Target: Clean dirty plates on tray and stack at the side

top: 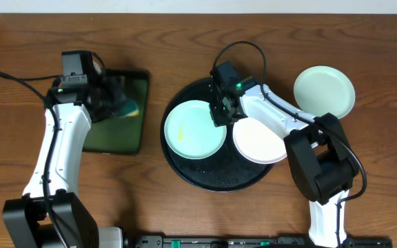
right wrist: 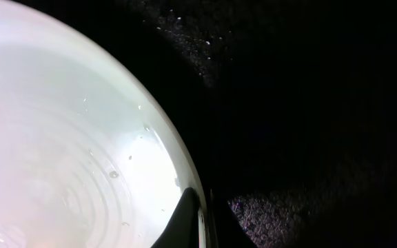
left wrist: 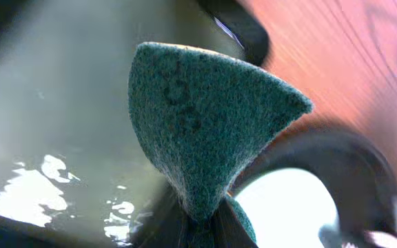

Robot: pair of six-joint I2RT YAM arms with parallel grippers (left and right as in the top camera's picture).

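Observation:
A pale mint plate [top: 195, 129] with a yellowish smear lies on the left half of the black tray [top: 216, 176]. My right gripper [top: 220, 117] is shut on its right rim; in the right wrist view the rim of this plate [right wrist: 67, 151] sits pinched between the dark fingers of the gripper [right wrist: 202, 220]. A white plate [top: 260, 141] rests on the tray's right side, overhanging its edge. A second mint plate [top: 324, 91] lies on the table at the far right. My left gripper [top: 116, 103] is shut on a green sponge [left wrist: 205, 131] above the rectangular tray.
The dark green rectangular tray [top: 126, 134] lies left of the black tray, with wet glints on its floor [left wrist: 60, 124]. Water drops speckle the black tray [right wrist: 309, 103]. Bare wooden table surrounds both trays.

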